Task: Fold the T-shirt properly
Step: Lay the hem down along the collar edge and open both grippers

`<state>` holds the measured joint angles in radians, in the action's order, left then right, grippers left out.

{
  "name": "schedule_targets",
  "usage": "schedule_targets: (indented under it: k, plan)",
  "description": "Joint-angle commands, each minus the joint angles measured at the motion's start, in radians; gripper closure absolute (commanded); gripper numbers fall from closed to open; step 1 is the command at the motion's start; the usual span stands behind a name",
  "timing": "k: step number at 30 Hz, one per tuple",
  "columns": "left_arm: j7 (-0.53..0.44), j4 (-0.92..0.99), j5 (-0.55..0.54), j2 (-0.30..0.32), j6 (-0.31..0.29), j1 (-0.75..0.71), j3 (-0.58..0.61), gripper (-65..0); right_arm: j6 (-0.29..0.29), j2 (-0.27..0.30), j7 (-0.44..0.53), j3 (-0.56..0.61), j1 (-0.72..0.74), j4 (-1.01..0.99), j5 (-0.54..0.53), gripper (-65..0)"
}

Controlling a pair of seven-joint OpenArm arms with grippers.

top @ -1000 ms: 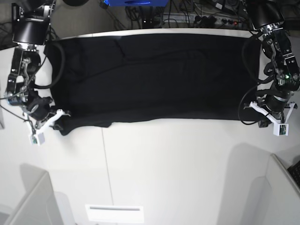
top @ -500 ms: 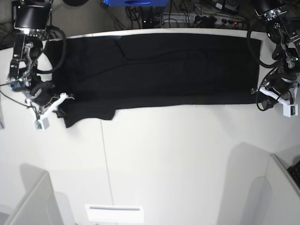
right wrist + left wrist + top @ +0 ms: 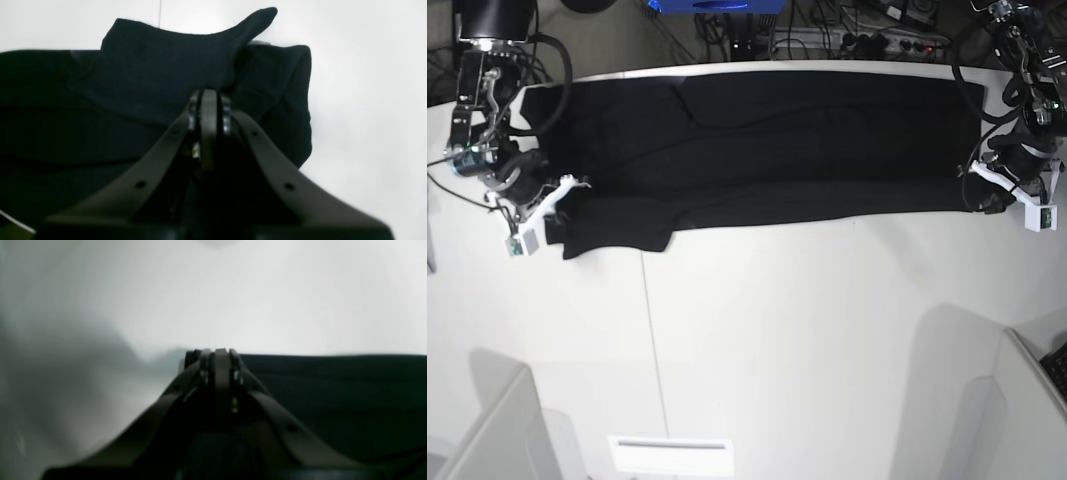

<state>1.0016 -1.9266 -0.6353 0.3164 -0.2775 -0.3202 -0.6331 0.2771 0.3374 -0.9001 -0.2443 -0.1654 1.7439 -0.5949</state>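
My right jaws (image 3: 208, 95) are pressed together on a bunched corner of the T-shirt (image 3: 767, 150), with a dark flap standing up just beyond the tips. My left jaws (image 3: 217, 355) are likewise drawn together at the garment's opposite edge (whether cloth lies between the tips, I cannot tell: the wrist view is blurred). The T-shirt lies as a long black band across the far part of the white worktop (image 3: 807, 330), its near edge running between both grippers.
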Motion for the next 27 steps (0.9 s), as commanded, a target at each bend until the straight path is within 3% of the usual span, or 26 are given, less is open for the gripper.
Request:
schedule_targets:
  k: [1,4,9,19,22,27]
  plan:
    - [-0.019,-0.017,-0.004,0.014,-0.001,-0.007,-0.006,0.0,0.001,0.015,-0.003,-0.034,0.003,0.035,-0.004,0.0]
    - [-0.020,-0.017,-0.004,0.014,-0.001,-0.032,-0.006,0.0,0.003,-0.025,-0.058,-0.114,-0.020,0.100,-0.004,0.0]
    - [-0.022,-0.017,-0.002,0.016,-0.001,-0.043,-0.006,0.0,0.004,-0.031,-0.155,-0.149,-0.026,0.146,-0.004,0.0]
    - [-0.022,-0.018,-0.002,0.016,-0.001,-0.043,-0.021,0.0,0.004,-0.034,-0.166,-0.151,-0.112,0.199,-0.004,0.0]
    - [-0.022,-0.018,-0.002,0.016,-0.001,-0.043,-0.060,0.0,0.004,-0.073,-0.166,-0.152,-0.142,0.232,-0.004,0.0]
    - [-0.019,-0.018,-0.002,0.016,-0.001,-0.063,-0.066,0.0,0.004,-0.079,-0.166,-0.151,-0.171,0.241,-0.004,0.0]
